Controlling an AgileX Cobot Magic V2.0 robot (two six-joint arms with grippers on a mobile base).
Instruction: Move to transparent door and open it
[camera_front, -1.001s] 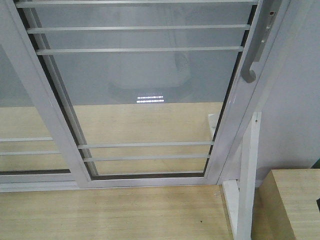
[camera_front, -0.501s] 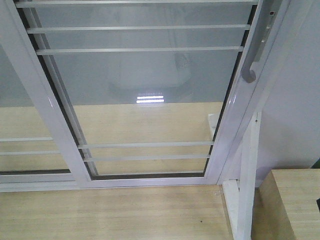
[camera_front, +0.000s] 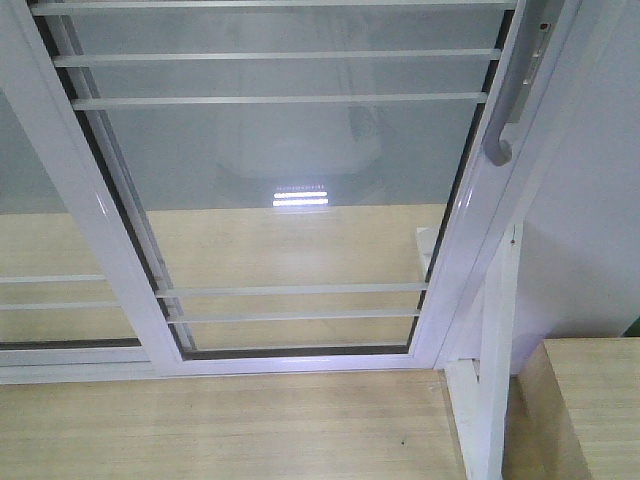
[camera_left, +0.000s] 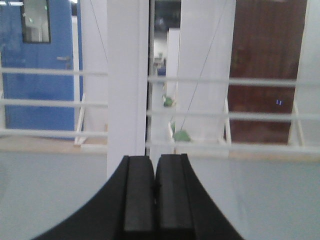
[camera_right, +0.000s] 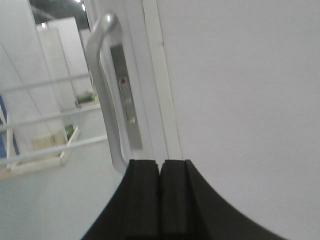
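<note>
1. Left wrist view: the left gripper (camera_left: 155, 161) sits at the bottom centre, its two black fingers (camera_left: 137, 200) pressed flat together with nothing between them.
2. Right wrist view: the right gripper (camera_right: 160, 165) is likewise closed on nothing, its black fingers (camera_right: 145, 200) meeting along a thin seam.
3. Just beyond the right fingertips and to their left, the curved grey handle (camera_right: 102, 95) rises along the door frame. Its lower end bends in close beside the left finger, and contact cannot be judged.
4. A narrow metal lock plate (camera_right: 126, 95) runs just right of the handle, above the fingers.
5. A plain white wall (camera_right: 240, 75) fills the space ahead and right of the right fingers.
6. Directly above the left fingers stands a white upright stile (camera_left: 127, 75), with thin horizontal bars (camera_left: 250, 116) crossing on both sides.
7. Through the glass, far left of the left fingers, is a blue door (camera_left: 35, 65); far right is a dark brown panel (camera_left: 265, 65).
8. Front view, with no gripper visible: wooden floor (camera_front: 220, 430) lies nearest, then the transparent door (camera_front: 290, 180), closed, with its handle at upper right. A white post (camera_front: 495, 340) stands lower right.
</note>
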